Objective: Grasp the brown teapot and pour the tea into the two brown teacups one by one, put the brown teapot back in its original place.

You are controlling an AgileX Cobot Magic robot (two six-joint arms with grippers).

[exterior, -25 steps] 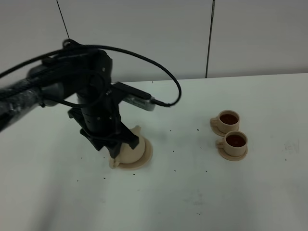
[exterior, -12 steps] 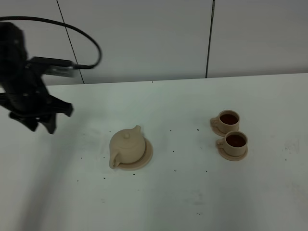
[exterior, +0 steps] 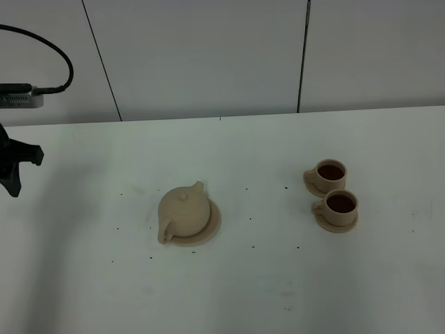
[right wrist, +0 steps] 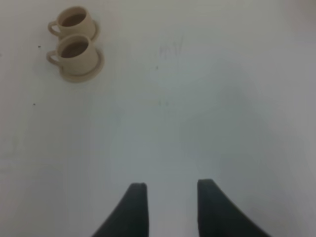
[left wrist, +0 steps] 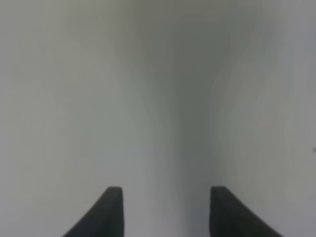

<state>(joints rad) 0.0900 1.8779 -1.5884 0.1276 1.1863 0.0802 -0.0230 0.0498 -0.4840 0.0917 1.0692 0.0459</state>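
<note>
The brown teapot [exterior: 182,211] sits upright on its original place, a flat tan saucer [exterior: 213,224], left of the table's middle, with nothing touching it. The two brown teacups [exterior: 331,172] [exterior: 341,204] stand on small saucers at the right, both holding dark tea; the right wrist view shows them too [right wrist: 74,19] [right wrist: 76,51]. My left gripper [left wrist: 165,197] is open over bare table, and its arm [exterior: 14,163] shows only at the far left edge. My right gripper [right wrist: 170,190] is open with nothing in it, well away from the cups.
The white table [exterior: 278,278] carries scattered dark specks around the teapot and cups. A black cable [exterior: 55,52] loops at the upper left. A white panelled wall [exterior: 208,56] stands behind the table's far edge.
The left arm has drawn away from the teapot to the far left edge of the view. The teapot stays on its saucer. The cups have not moved.
</note>
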